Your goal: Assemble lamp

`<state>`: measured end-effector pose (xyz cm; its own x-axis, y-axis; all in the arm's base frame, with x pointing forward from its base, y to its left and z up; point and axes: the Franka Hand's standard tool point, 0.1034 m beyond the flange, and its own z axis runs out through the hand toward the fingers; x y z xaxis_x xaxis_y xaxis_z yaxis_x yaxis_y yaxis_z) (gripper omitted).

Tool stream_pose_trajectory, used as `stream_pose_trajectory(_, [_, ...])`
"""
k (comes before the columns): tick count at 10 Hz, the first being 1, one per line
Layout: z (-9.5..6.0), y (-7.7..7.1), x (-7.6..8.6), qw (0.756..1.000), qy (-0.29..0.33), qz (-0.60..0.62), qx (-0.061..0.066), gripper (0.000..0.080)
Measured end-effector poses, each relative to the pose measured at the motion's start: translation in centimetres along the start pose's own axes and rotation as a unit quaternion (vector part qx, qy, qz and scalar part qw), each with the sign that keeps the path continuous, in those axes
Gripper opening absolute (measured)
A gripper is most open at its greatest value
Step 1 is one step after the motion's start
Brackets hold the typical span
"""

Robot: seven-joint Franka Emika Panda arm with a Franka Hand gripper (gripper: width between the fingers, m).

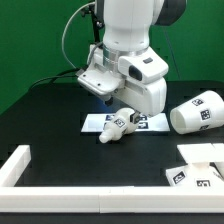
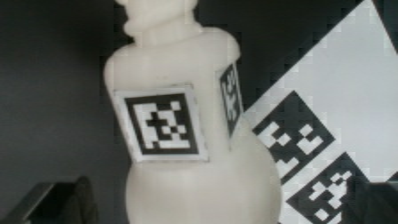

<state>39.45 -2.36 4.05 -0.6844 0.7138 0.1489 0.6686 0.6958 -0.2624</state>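
**Q.** Where does the bulb (image 1: 118, 124) lie?
**A.** On its side across the marker board (image 1: 90, 124) on the tabletop (image 1: 60, 145), close beneath the arm (image 1: 130, 40). The shade (image 1: 197, 110) rests well apart.
**Q.** And the jaws?
**A.** Open wide. Advisably, straddle the bulb's body evenly, crosswise, before closing.

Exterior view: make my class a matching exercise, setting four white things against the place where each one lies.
Things:
1. bulb
2. shade
3. base block
4. border rail

Places:
A. along the exterior view's left edge
B. lying on the marker board
C. tipped on its side, at the exterior view's right
D. nearest the camera, at the exterior view's right

Pairs: 1-B, 2-C, 3-D, 4-A
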Motion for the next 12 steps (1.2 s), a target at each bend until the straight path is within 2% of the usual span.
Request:
stream_pose_trajectory(6, [2.9,-0.2,1.3,1.000,0.023,0.004,0.021,0.0698])
stream_pose_trajectory(8, [3.0,-0.3,1.2,0.999,0.023,0.006,0.021,0.0698])
stream_pose_trajectory(9, [3.0,-0.4,1.2,0.999,0.023,0.007,0.021,0.0569])
stream_pose_trajectory(12, [3.0,-0.4,1.1,0.999,0.023,0.015,0.022,0.0572])
